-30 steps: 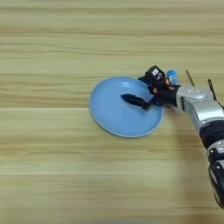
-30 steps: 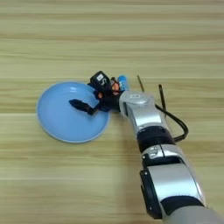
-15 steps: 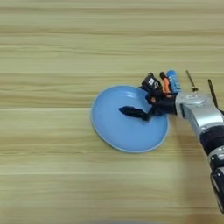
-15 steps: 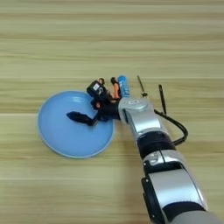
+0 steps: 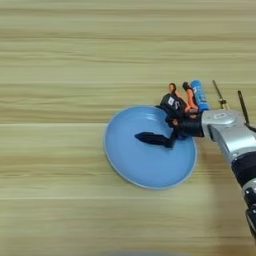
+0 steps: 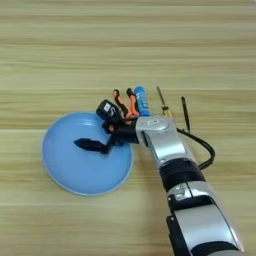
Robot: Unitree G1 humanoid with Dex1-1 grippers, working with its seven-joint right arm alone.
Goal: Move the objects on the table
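Since half a second ago the light-blue plate [image 5: 150, 160] sits a little lower on the wooden table [image 5: 60, 60]; the gripper [image 6: 97, 129] reaches over it as before, and the small items behind hold their places.

Gripper: two black fingers spread wide apart, holding nothing. Lower finger [image 5: 152, 139] lies out over the plate's middle; upper finger [image 6: 107, 111] sits at the plate's far right rim.

Just behind the upper finger: orange-handled pliers [image 5: 182, 95], handles pointing away. Touching or just beside them on the right, the blue cylinder [image 5: 199, 95], lying down. Further right, the thin amber-handled screwdriver [image 6: 163, 102] and the thin black stick [image 6: 185, 112], apart from each other, both pointing roughly away from the robot.

View differences: right eye view shows the whole silver forearm [image 6: 170, 160] down to the bottom edge, with a black cable [image 6: 202, 150] looping off its right side. Left eye view cuts the arm at the right edge and puts the stick near that edge.
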